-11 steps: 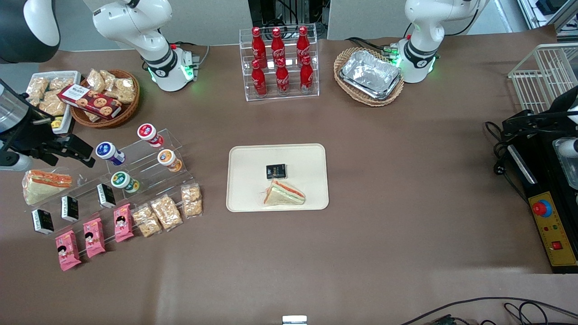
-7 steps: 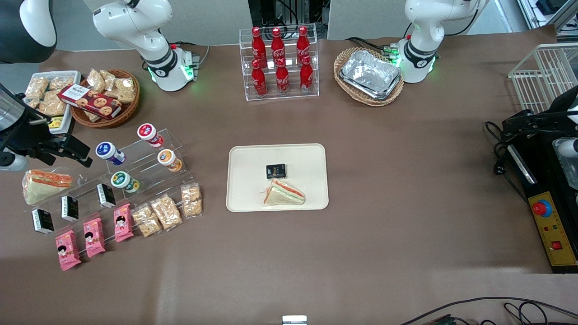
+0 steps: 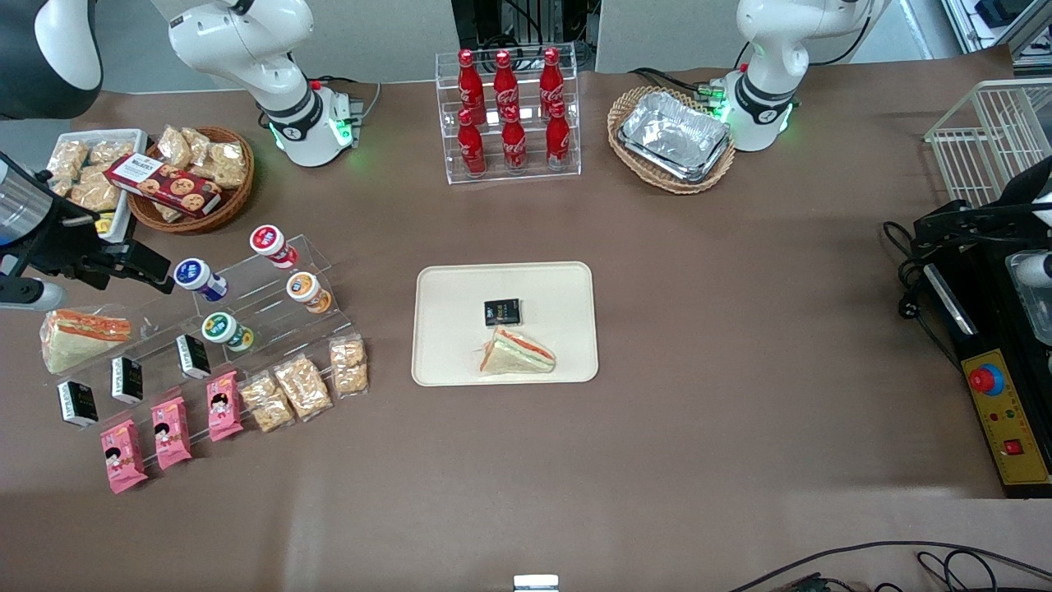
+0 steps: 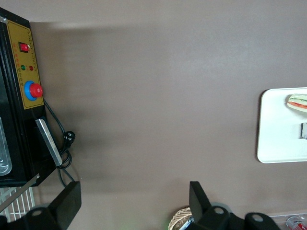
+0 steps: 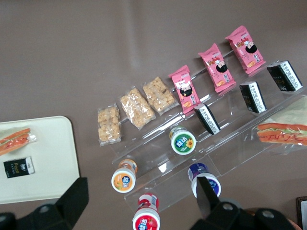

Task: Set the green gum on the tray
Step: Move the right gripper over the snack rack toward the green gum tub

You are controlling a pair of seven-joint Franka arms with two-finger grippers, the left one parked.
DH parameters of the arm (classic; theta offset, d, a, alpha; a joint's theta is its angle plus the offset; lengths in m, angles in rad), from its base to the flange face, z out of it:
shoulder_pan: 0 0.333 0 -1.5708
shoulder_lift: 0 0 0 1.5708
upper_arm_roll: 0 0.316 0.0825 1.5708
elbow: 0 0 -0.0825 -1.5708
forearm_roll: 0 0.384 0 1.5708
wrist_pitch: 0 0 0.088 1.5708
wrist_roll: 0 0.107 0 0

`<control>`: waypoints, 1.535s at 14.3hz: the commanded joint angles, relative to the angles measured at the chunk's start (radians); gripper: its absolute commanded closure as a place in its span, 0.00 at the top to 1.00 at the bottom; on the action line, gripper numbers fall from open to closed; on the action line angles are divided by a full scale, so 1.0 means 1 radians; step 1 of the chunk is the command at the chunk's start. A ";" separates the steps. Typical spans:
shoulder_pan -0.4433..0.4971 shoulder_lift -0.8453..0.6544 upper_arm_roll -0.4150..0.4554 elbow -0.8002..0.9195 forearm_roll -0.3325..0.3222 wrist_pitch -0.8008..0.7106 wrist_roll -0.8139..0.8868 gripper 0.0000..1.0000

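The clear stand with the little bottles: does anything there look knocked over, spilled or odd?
Nothing stands out. The green gum sits on the clear stand among three other bottles, none spilled. The gripper hangs open above them, and the tray lies flat.

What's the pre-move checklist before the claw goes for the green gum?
1. Green gum located on the clear stepped rack, upright, lid visible: ok.
2. Claw open and empty: ok, fingers spread apart in the right wrist view.
3. Claw lined up over the green gum: not ok, it hangs above the table beside the blue-lidded bottle, farther from the front camera than the gum.
4. Neighbours clear of the grasp: cannot tell, a black packet stands close beside the gum.
5. Free space on the tray: ok, the sandwich and black box leave bare area.
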 commanded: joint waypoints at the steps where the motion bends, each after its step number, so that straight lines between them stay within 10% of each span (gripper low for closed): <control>1: -0.007 -0.057 0.000 -0.123 -0.005 0.086 -0.047 1.00; 22: -0.076 -0.053 -0.010 -0.685 -0.026 0.677 -0.314 1.00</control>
